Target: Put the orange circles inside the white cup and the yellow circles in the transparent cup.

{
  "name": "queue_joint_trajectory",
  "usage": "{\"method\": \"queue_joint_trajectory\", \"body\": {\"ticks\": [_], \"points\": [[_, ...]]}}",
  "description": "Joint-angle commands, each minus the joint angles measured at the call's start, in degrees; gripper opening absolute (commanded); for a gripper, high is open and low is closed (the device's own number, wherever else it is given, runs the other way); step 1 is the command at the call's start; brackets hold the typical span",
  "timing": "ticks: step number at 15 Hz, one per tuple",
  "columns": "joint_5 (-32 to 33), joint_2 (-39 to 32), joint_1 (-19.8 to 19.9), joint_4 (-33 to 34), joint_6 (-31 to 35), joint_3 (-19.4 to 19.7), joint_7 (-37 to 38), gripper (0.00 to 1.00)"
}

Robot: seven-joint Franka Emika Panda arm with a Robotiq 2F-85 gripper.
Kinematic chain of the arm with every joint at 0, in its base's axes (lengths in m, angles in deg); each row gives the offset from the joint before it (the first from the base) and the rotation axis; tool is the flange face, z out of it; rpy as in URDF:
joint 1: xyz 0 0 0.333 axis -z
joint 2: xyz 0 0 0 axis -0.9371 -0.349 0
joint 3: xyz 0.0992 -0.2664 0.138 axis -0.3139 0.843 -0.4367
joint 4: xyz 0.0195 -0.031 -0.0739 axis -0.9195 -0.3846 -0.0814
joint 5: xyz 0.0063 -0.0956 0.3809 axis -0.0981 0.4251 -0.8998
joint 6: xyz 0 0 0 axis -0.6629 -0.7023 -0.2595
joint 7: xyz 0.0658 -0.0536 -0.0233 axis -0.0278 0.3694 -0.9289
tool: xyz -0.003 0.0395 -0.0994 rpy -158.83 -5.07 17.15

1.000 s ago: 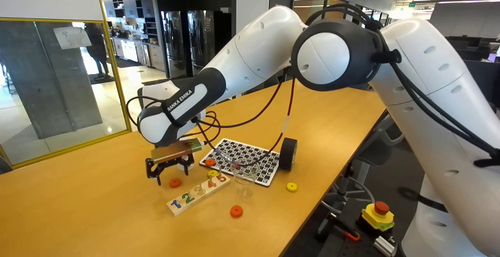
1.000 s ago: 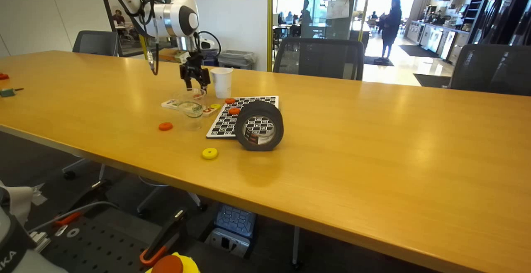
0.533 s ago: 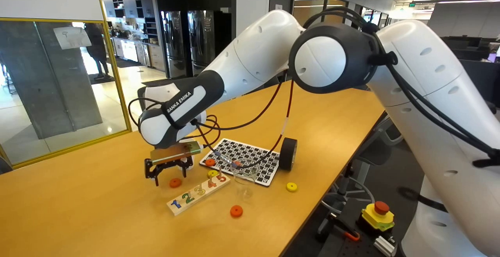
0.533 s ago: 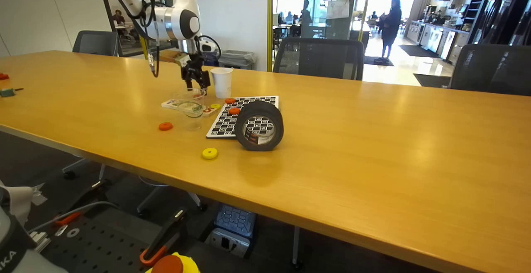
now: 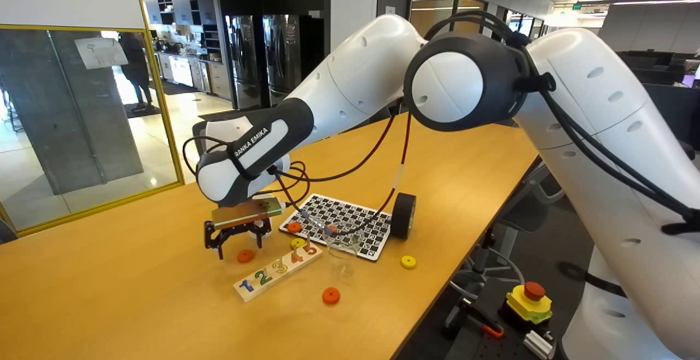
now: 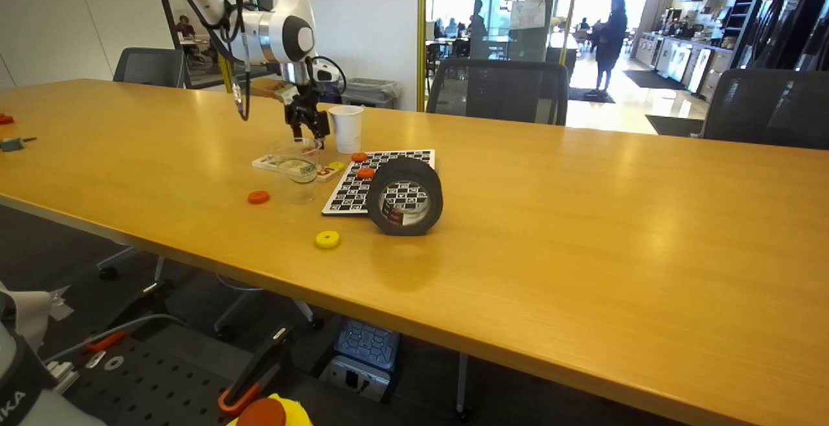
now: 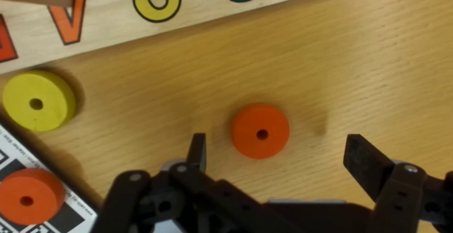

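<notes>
My gripper (image 7: 276,136) is open and empty above an orange circle (image 7: 247,128), which lies on the table between the fingers, nearer the left one in the wrist view. In an exterior view the gripper (image 5: 239,251) hangs over that orange circle (image 5: 245,256). Another orange circle (image 5: 331,296) lies nearer the front; two more, one (image 6: 359,157) and another (image 6: 366,173), are at the checkered board. One yellow circle (image 7: 53,100) lies beside the number board; another (image 6: 328,239) is near the table edge. The white cup (image 6: 348,129) stands upright beside the gripper. The transparent cup (image 6: 299,173) stands before it.
A wooden number board (image 5: 278,272) with pegs lies close to the gripper. The checkered board (image 5: 320,207) and an upright black tape roll (image 6: 408,169) are beside the transparent cup. A cable loop (image 5: 395,185) hangs from the arm above the board.
The arm has come down slightly over the orange circle compared with a second ago, with a very small sideways shift. The gripper stays open. The circles and cups have not moved.
</notes>
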Motion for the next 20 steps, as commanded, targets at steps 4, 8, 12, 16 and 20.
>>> {"method": "queue_joint_trajectory", "body": {"ticks": [4, 8, 12, 16, 20], "points": [[-1.33, -0.86, -0.70, 1.51, -0.52, 0.94, 0.31, 1.00], [-0.74, -1.07, -1.10, 1.60, -0.98, 1.39, 0.67, 0.66], [-0.56, -0.75, -1.21, 1.51, -1.77, 1.68, 0.78, 0.34], [-0.31, 0.01, -1.38, 1.85, -4.17, 1.61, 0.38, 0.24], [0.85, 2.71, -2.66, 2.54, -6.74, 1.18, -0.98, 0.24]]}}
